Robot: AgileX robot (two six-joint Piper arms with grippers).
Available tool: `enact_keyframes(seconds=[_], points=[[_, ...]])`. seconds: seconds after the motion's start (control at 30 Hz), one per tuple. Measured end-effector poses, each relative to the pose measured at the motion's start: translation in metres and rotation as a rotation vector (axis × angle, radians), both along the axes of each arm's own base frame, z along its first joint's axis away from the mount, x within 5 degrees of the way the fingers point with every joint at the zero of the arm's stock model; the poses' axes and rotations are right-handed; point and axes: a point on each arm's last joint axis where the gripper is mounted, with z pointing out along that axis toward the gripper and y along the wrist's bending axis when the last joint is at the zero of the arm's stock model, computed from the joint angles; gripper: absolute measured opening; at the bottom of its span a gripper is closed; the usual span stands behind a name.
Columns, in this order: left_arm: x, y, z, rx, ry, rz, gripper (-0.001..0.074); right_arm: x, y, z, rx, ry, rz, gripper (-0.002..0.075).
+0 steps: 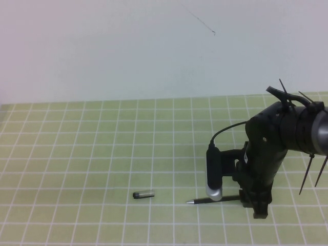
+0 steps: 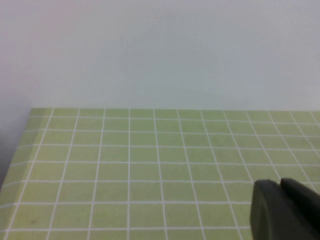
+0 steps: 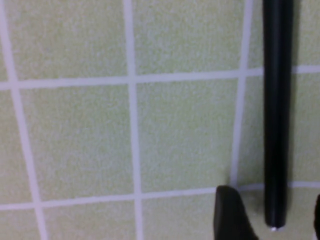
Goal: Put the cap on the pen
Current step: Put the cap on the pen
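Observation:
The thin black pen lies flat on the green grid mat, its silvery tip pointing left. The short black-and-clear cap lies on the mat about one and a half squares left of the tip. My right gripper is down at the mat over the pen's rear end. In the right wrist view the pen runs between its open fingers, with a gap on each side, so it is not gripped. My left gripper shows only in its wrist view, shut and empty above bare mat; it is out of the high view.
The green grid mat covers the table up to a pale wall at the back. The right arm's cable and cable ties hang beside the arm at the right edge.

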Motion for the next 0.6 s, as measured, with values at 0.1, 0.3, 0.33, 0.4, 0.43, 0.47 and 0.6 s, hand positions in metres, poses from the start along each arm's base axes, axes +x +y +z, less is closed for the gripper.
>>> enact_keyframes(seconds=[0.1,0.3,0.33,0.4,0.43,0.47,0.6], points=[[0.0,0.0,0.0,-0.008,0.001,-0.001,0.0,0.001,0.001,0.0,0.005,-0.012,0.016,0.0344],[0.0,0.0,0.0,-0.008,0.002,-0.001,0.0,0.001,0.001,-0.01,-0.014,0.021,0.019,0.0343],[0.0,0.0,0.0,-0.008,0.002,-0.001,0.0,0.002,0.001,-0.011,-0.017,0.025,0.022,0.0343],[0.0,0.0,0.0,-0.008,0.002,-0.001,0.0,0.002,0.001,-0.011,-0.017,0.027,0.02,0.0342],[0.0,0.0,0.0,-0.008,0.002,-0.001,0.0,0.002,0.001,-0.011,-0.018,0.027,0.022,0.0337],[0.0,0.0,0.0,-0.008,0.002,-0.001,0.0,0.002,0.001,-0.011,-0.019,0.029,0.022,0.0328],[0.0,0.0,0.0,-0.006,0.002,-0.001,0.0,0.0,0.001,-0.011,-0.024,0.042,0.018,0.0256]])
